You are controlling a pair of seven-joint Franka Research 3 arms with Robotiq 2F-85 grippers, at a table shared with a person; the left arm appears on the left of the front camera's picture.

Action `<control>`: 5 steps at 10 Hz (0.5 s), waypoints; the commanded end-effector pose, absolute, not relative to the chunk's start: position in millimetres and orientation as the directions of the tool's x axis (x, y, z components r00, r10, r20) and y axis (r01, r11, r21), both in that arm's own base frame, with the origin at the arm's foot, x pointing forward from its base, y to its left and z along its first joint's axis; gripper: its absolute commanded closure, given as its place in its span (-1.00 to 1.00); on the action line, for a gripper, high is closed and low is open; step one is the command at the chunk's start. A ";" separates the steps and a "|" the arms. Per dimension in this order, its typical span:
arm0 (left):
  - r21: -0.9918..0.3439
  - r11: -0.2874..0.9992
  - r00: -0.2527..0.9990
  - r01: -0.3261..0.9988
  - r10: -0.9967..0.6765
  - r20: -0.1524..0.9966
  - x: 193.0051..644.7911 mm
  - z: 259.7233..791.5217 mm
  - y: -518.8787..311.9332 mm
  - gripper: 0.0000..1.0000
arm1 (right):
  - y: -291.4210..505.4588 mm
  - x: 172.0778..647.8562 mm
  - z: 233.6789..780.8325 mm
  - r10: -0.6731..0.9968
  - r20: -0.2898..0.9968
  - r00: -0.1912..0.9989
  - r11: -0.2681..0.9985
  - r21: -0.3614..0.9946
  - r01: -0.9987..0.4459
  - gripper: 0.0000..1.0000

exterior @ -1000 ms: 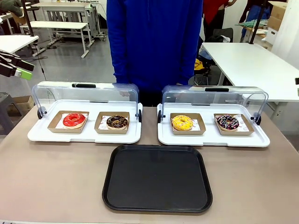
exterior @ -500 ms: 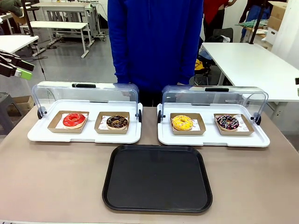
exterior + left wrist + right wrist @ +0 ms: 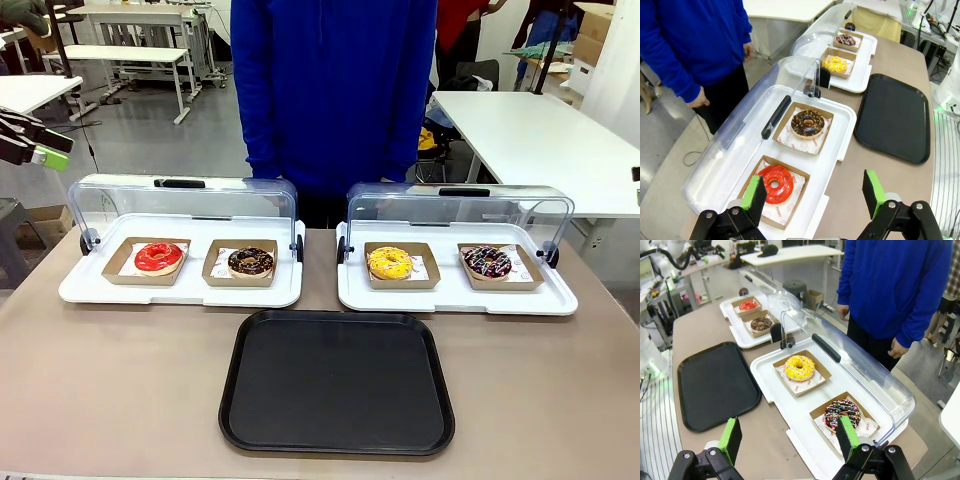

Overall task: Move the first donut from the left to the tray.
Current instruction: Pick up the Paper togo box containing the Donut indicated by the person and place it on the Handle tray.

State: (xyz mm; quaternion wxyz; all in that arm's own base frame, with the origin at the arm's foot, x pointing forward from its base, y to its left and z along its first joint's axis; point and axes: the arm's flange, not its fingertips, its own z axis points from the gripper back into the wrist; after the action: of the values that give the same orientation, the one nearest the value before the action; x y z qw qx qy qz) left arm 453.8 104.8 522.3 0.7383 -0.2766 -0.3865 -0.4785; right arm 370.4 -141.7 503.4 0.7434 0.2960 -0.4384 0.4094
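Locate the ring donut with glossy red glaze (image 3: pixel 159 256). It sits in a shallow brown cardboard holder (image 3: pixel 118 272) at the left end of the left-hand white plastic tray with a clear domed lid (image 3: pixel 180 292), just beside the chocolate-glazed donut (image 3: pixel 250 262). It is well apart from the flat black rectangular plastic tray (image 3: pixel 335 385), which lies at the middle of the table, on the robot's side of both white trays, with nothing on it. The lid is swung up and back toward the person, so you can approach the donut from above. Confirm that the left gripper (image 3: pixel 814 191) is spread wide with nothing between its green pads. The right gripper (image 3: pixel 789 434) is likewise wide open and empty, and it hovers off beyond the right end of the other white tray. Assign the pick to the left arm, which is judged much the nearer. In the left wrist view the donut lies below and ahead of the fingers, offset toward the finger on the picture's left, not centred in the gap. The ring has no long axis; the holder appears slightly longer along the white tray's length. Expect to shift the gripper sideways until the holder is centred, then descend.
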 end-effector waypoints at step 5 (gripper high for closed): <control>-0.038 0.382 0.234 0.923 -0.483 0.844 454.3 522.9 103.4 -1.00 | -142.1 373.9 504.4 0.341 0.908 0.246 0.482 0.056 -0.875 -1.00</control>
State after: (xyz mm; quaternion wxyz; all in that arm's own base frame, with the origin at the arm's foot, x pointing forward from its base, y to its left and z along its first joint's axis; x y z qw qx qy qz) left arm 453.8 104.8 522.3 0.7383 -0.2766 -0.3865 -0.4785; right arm 370.4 -141.7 503.4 0.7433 0.2960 -0.4384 0.4094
